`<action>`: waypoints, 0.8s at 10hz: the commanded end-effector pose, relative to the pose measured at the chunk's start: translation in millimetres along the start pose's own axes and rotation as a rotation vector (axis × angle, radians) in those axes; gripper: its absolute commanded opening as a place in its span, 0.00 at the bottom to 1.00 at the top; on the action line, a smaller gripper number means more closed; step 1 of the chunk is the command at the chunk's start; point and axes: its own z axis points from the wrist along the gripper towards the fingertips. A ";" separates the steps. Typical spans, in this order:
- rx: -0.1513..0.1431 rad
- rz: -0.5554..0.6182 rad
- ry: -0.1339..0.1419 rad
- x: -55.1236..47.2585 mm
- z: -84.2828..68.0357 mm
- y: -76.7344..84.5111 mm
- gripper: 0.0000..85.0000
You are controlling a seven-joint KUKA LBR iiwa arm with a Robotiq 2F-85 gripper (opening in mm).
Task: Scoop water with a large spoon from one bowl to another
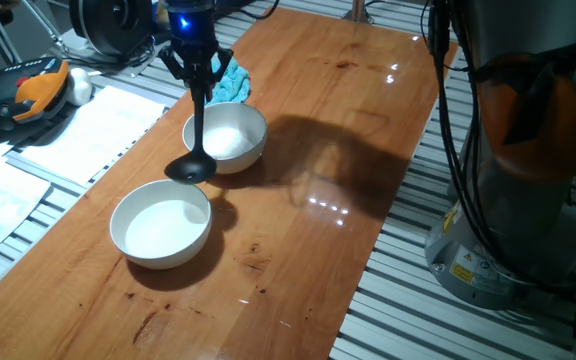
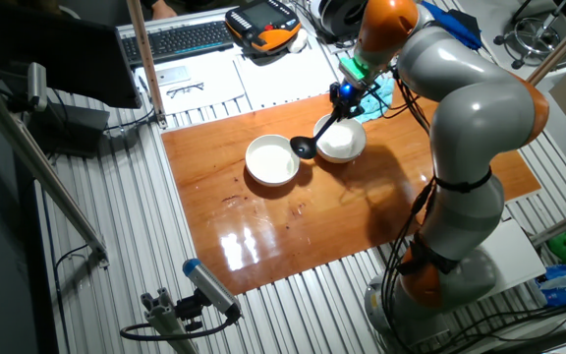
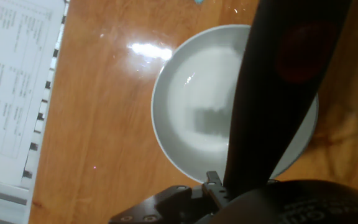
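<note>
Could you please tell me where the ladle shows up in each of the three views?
One fixed view: ladle upper left, scoop hanging between the two bowls.
Other fixed view: upper middle, scoop between the bowls.
Hand view: dark handle down the right side; scoop not seen.
Shared landmark: white bowl under the pincer.

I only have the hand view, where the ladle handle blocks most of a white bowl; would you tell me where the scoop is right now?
Observer: The scoop of the ladle hangs between the two bowls, above the table, not inside either.
Operator: Thanks. Is the gripper actually holding it?
Observer: Yes, the gripper is shut on the top of the handle, which hangs nearly upright.
Operator: Which bowl am I looking down on?
Observer: Probably the far bowl, the one under the gripper; the near bowl sits past the scoop, closer to the table's front.
</note>
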 end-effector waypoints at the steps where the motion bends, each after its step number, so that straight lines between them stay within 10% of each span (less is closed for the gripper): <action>1: -0.004 0.015 0.000 2.0 1.7 -0.3 0.00; 8: -0.016 0.099 0.005 11.7 11.0 -2.4 0.00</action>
